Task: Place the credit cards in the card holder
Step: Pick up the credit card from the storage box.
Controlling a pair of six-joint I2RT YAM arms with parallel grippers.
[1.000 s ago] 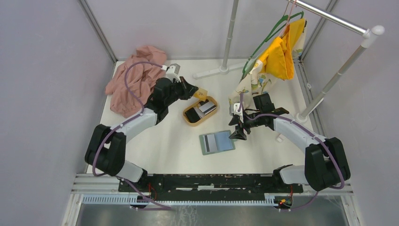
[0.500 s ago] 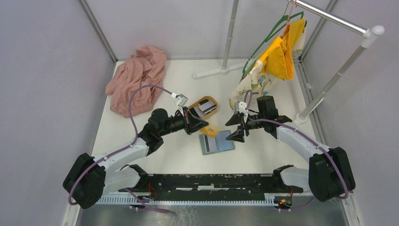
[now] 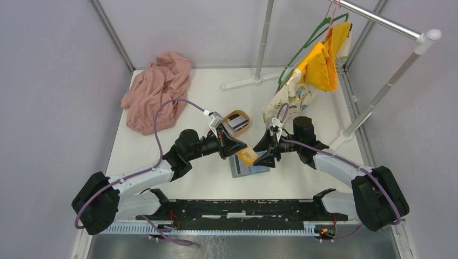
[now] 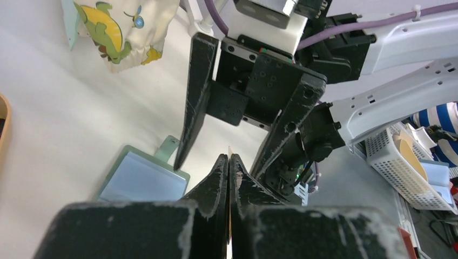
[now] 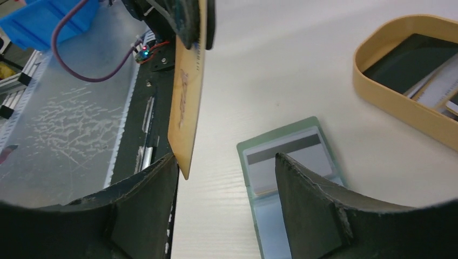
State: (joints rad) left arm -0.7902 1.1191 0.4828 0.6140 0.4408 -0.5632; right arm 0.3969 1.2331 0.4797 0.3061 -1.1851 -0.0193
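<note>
Top external shows my left fingers pinching a tan credit card, held face up high above the open card holder on the bench. My right fingers stand spread at the holder's right edge. A striped grey card lies inside the holder, and the wooden tray sits just beyond it.

White table bears card holder, wooden tray, pink cloth.

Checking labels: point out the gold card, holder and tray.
Gold card (image 5: 186,102), right wrist view, its face.
Holder (image 4: 140,181), left wrist view, pale blue inside.
Tray (image 5: 389,98), right wrist view, near wall.
</note>
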